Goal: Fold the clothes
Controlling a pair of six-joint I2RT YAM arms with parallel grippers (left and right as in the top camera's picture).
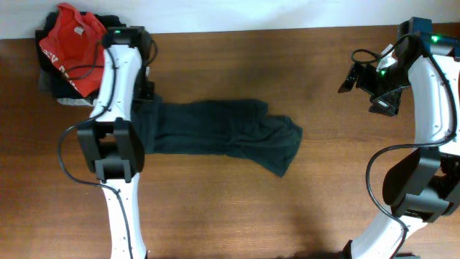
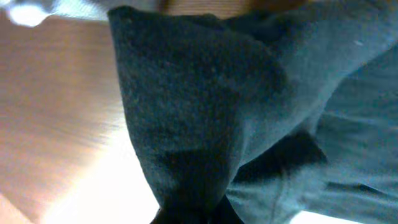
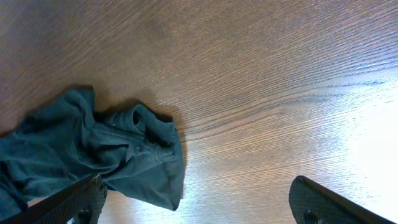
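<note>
Red T-shirt [image 1: 72, 43] lies heaped at the far-left corner of the table [image 1: 287, 208]; beside it the left gripper [image 1: 148, 99] is clenched on the clothes [image 1: 223, 129], which stretch across the middle; the right gripper [image 3: 199, 202] hangs agape, well apart from them.

Wide open on the right half of the brown wooden counter [image 1: 330, 180], from the soft dark wrinkly garment [image 1: 223, 133] over to the right end effector [image 1: 365, 85]. Bare along the near edge too. Blocked in the middle by that cloth, on the left by the white-and-black left arm [image 1: 115, 144] above it, in the far left corner by a red T-shirt heap [image 1: 68, 39].
</note>
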